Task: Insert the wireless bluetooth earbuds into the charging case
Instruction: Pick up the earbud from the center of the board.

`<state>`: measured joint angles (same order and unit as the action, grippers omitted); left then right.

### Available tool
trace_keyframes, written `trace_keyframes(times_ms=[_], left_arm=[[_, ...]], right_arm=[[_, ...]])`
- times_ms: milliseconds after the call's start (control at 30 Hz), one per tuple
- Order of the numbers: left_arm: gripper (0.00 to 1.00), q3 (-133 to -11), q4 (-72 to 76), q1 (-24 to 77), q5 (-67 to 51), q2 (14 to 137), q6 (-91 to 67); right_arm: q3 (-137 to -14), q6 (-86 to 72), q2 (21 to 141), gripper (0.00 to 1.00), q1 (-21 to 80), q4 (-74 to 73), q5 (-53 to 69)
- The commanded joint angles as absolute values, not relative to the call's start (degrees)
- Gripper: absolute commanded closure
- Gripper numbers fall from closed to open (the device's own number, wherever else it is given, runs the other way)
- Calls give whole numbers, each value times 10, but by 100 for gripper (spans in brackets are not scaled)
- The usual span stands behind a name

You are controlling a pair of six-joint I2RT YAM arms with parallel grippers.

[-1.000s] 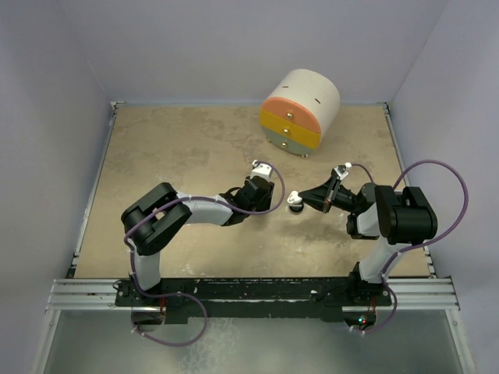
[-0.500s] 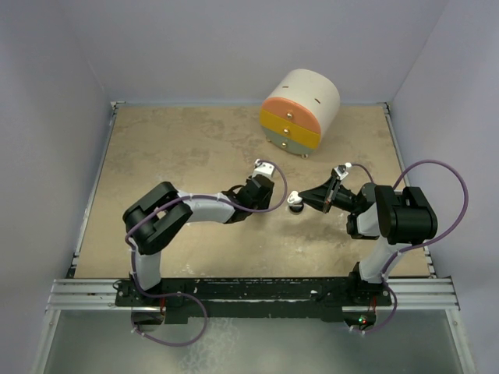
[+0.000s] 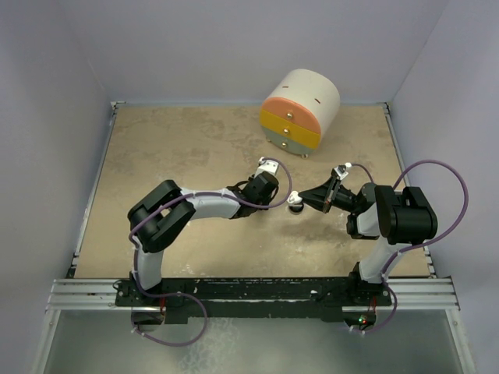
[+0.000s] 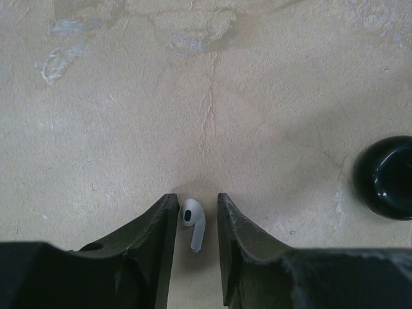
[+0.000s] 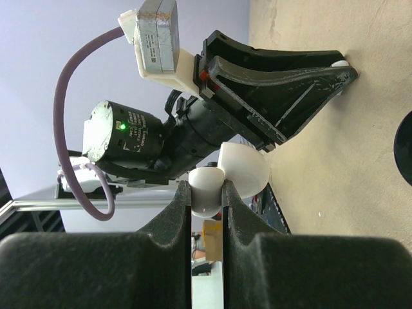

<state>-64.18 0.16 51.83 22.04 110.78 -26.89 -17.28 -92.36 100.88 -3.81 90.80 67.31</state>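
Observation:
One white earbud (image 4: 192, 222) lies on the tabletop between the fingers of my left gripper (image 4: 197, 199). The left finger touches its head and a gap shows on the right, so the jaws are open around it. My right gripper (image 5: 207, 187) is shut on a small white charging case (image 5: 209, 193) with its domed lid (image 5: 244, 168) flipped open, held well above the table. In the top view the case (image 3: 295, 198) sits a short way right of the left gripper. A black glossy round puck (image 4: 384, 177) rests on the table beside it.
A cream, orange and yellow cylindrical drawer unit (image 3: 300, 113) stands at the back, beyond both grippers. The black puck (image 3: 296, 209) lies under the right gripper's tip. Low rails (image 3: 93, 187) edge the table, with grey walls behind them.
My left arm has shifted right, toward the right gripper, and its jaws have narrowed around the earbud. The right arm and the case have not moved.

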Motion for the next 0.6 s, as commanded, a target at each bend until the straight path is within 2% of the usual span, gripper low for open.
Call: trace_keyframes(times_ms=[0,333,567], left_arm=[[71,-640,-73,517,220,1141,-274],[77,-642,-79,517,215,1143,-273],[87,-643,-80,516,215,1141,-269]], right_arm=[[-174,-917,1003,100,-41,1361,693],[-171,-914,1004,100,-41,1361,692],[-171,-914,1005,100,-41,1361,692]])
